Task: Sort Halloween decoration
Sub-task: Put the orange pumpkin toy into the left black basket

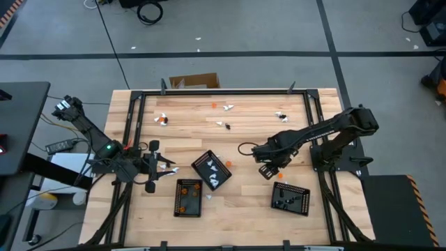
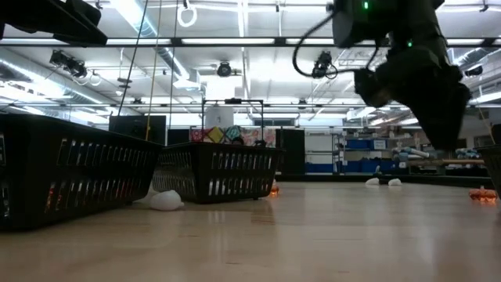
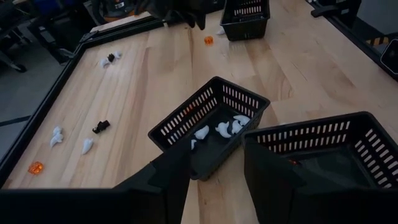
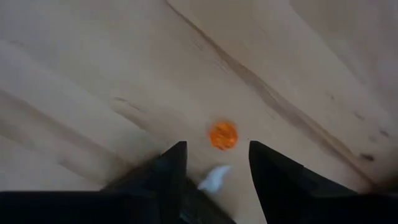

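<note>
left gripper (image 1: 169, 169): lower left, fingers spread, holding nothing | trays: middle tray (image 1: 212, 169) holds white pieces (image 3: 219, 129) | right gripper (image 1: 269, 171): right of centre, fingers apart above an orange piece (image 4: 223, 134) and a white piece (image 4: 213, 178) on the table (image 1: 251, 132)

Bare counter (image 1: 244, 118) open across the middle, three black trays (image 1: 211, 169) crowding the near edge, scattered tiny pieces (image 1: 224, 125) toward the far edge, metal frame rail (image 1: 223, 93) bounding the counter
</note>
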Controlling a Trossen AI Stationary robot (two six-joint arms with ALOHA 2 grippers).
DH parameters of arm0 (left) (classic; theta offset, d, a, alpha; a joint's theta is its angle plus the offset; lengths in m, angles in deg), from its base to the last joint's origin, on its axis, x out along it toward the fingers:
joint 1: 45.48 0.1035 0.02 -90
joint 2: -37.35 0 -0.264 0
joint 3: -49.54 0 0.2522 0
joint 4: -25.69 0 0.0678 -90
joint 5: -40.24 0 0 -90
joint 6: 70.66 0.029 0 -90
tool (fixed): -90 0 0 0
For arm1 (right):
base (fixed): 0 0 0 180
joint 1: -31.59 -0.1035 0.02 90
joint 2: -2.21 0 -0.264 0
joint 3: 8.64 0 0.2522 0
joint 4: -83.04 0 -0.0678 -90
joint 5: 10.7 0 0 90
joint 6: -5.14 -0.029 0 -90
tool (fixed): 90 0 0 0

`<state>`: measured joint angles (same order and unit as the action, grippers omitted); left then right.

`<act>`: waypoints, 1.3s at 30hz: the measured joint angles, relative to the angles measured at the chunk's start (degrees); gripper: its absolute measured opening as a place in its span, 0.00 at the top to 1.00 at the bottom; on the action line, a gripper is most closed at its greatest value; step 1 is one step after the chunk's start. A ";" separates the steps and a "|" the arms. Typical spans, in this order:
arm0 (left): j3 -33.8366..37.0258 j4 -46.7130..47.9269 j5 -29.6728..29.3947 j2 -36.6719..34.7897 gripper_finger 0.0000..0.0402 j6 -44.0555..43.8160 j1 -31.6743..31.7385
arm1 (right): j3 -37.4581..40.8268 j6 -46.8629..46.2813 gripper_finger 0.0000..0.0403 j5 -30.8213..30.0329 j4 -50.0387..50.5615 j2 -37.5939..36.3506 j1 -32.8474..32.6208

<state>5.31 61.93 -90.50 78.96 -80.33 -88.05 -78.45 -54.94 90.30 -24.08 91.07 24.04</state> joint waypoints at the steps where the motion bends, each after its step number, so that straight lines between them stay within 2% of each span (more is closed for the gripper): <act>1: 0.01 0.02 0.00 0.00 0.61 0.00 0.00 | 1.18 -0.33 0.55 1.12 -0.11 0.00 0.28; 8: 0.00 0.64 0.00 0.00 0.61 0.00 0.01 | 8.54 -2.83 0.49 6.83 -3.28 0.04 1.47; 13: -0.01 0.98 0.00 0.00 0.61 -0.24 0.00 | 9.30 -3.22 0.44 7.48 -7.37 0.07 1.88; 22: 0.01 0.97 0.02 0.00 0.61 -0.26 0.00 | 9.51 -4.48 0.38 8.06 -8.64 0.06 2.93; 31: 0.01 0.96 0.02 0.00 0.61 -0.26 0.00 | 15.40 -8.88 0.38 9.64 -15.76 0.07 2.89; 39: -0.01 0.96 0.02 0.00 0.61 -0.26 0.00 | 16.21 -9.61 0.42 9.41 -17.74 -0.04 2.91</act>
<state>5.30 62.89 -90.47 78.96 -80.59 -88.05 -62.24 -64.55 99.71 -41.82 91.03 26.95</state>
